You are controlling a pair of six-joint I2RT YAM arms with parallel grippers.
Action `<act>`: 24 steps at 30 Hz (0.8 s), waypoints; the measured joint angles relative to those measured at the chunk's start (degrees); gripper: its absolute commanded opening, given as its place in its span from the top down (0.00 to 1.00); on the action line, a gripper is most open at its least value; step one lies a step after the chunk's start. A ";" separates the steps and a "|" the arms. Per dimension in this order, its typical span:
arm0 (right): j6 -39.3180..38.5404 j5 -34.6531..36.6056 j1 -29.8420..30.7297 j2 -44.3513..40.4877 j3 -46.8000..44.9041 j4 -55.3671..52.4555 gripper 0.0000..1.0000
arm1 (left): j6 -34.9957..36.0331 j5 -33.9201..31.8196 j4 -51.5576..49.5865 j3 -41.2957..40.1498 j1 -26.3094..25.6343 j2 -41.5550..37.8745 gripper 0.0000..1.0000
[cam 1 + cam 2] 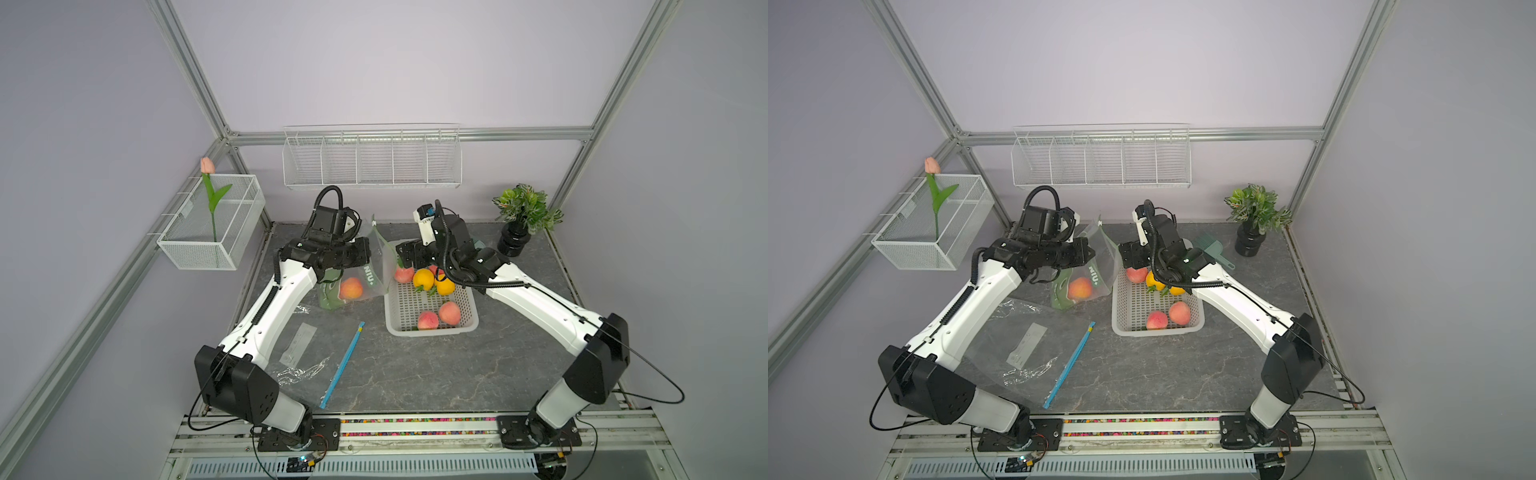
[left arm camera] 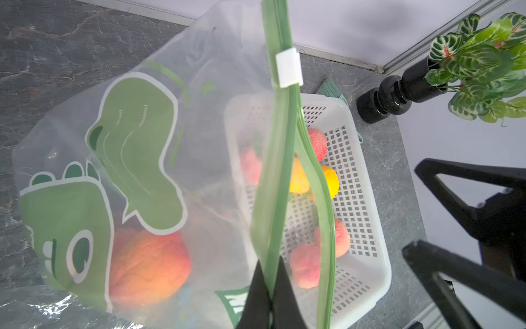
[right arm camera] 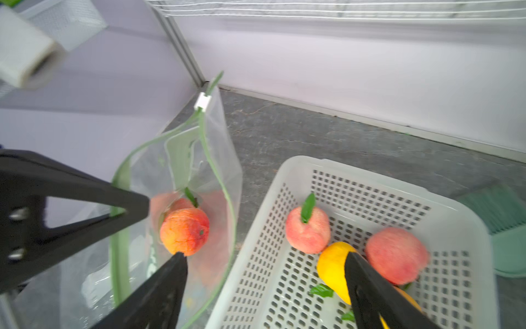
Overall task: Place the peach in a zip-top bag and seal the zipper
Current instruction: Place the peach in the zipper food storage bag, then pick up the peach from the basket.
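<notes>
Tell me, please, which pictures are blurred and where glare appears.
Right wrist view: soft towards the edges, the peach in the printed bag fairly clear. Left wrist view: sharp, the slider crisp, with glare on the clear bag. In both top views: even light, small glints on that clear bag.

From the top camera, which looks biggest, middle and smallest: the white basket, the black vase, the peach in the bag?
1. white perforated plastic basket
2. glossy black vase, barely ahead
3. orange-pink peach inside the clear green-printed zip bag
</notes>
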 measured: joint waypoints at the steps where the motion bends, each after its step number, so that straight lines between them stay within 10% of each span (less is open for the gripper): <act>1: 0.26 1.44 -0.33 -0.13 -0.55 -0.17 0.11 | 0.00 -0.02 0.00 0.00 0.00 -0.04 1.00; 24: -4.28 -1.62 -6.82 21.92 14.05 -19.96 0.18 | -0.02 -0.63 0.04 0.00 0.00 -1.73 1.00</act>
